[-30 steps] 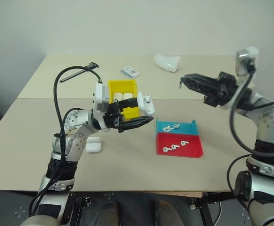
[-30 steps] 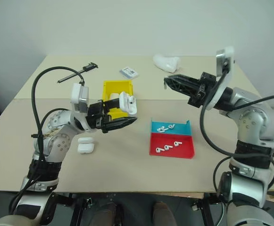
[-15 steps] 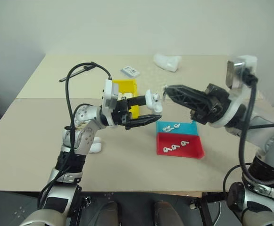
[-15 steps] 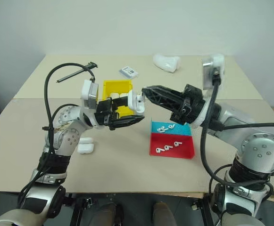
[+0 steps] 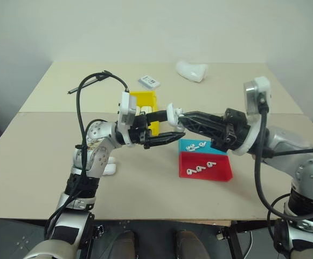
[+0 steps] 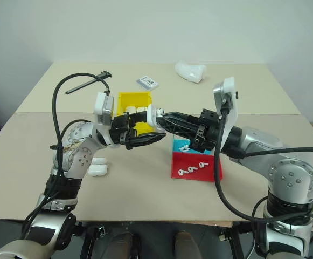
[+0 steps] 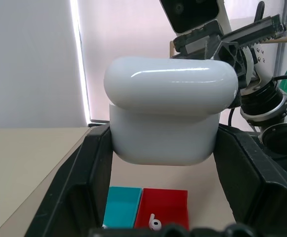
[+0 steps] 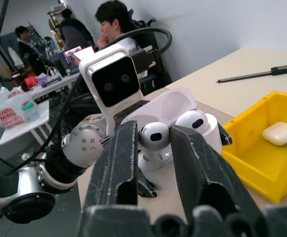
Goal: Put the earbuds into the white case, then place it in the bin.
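White and glossy, the open case [image 8: 183, 116] sits clamped between the two black fingers of the left gripper [image 5: 169, 127], held in the air over the table [image 5: 145, 183]. One earbud [image 8: 192, 120] is seated in its top, and a second earbud [image 8: 154, 137] is pinched between the fingers of the right gripper [image 5: 179, 120], whose tips meet the case head-on from the opposite side. Behind the left gripper's fingers stands the yellow bin [image 5: 140, 100], with two closed cases [image 8: 277, 133] lying inside it. Below and just beyond the right gripper's fingers lie a blue tray [image 5: 218, 147] and a red tray [image 5: 221, 171], side by side and touching, each with loose earbuds [image 5: 198, 169]. Two spare cases [image 6: 98, 167] rest on the table beneath the left arm.
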You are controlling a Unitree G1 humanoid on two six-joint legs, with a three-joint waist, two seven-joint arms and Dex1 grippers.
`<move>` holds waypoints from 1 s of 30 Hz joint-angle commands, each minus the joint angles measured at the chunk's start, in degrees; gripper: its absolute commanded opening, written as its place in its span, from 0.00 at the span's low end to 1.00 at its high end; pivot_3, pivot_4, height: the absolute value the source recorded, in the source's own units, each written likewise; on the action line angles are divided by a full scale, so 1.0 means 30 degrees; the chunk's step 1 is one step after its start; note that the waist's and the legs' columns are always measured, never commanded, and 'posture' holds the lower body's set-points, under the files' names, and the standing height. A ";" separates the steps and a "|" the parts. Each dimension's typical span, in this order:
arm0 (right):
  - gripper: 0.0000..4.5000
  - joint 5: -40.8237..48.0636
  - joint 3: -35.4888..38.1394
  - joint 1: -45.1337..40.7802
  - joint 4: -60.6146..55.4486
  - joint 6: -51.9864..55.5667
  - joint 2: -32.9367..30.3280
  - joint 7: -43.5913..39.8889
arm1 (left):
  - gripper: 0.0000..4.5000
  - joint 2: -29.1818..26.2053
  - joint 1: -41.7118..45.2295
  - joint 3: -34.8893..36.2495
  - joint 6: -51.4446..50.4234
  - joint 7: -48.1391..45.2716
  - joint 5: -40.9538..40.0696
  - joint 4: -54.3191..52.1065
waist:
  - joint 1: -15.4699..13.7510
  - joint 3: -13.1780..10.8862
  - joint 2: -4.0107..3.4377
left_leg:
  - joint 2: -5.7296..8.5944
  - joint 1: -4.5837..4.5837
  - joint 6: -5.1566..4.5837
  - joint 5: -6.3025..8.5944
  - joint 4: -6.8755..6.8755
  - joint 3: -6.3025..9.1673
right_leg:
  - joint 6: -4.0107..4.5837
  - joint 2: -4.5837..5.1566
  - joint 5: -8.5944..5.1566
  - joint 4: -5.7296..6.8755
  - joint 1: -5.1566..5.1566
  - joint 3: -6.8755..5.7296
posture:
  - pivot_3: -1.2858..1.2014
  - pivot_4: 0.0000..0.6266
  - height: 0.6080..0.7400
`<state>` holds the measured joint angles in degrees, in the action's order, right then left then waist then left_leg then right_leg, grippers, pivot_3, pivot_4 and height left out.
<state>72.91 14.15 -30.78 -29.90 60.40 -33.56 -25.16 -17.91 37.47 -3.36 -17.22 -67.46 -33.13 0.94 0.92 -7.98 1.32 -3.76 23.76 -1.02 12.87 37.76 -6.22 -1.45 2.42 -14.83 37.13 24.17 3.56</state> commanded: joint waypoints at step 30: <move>0.01 -1.0339 -0.8578 -0.7335 -0.0194 -0.2534 -0.5883 -0.5418 | 0.62 0.1795 0.0121 -0.1746 0.3079 0.2357 0.3727 0.0623 | -0.0084 0.0003 -0.0006 | -0.0002 0.0029 -0.0014 0.0008 0.0007 0.0001 | -0.0005 -0.0003 0.0005 -0.0011 0.0035 0.0003 | 0.52 0.24 1.00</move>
<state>45.87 -11.01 -51.77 -31.25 54.48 -49.88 -40.17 -12.77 36.73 -9.31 -9.38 -60.89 -21.35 4.72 0.67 -7.97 1.30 -3.76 23.85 -1.06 12.90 37.80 -6.21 -1.46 2.41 -14.81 37.09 24.26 3.54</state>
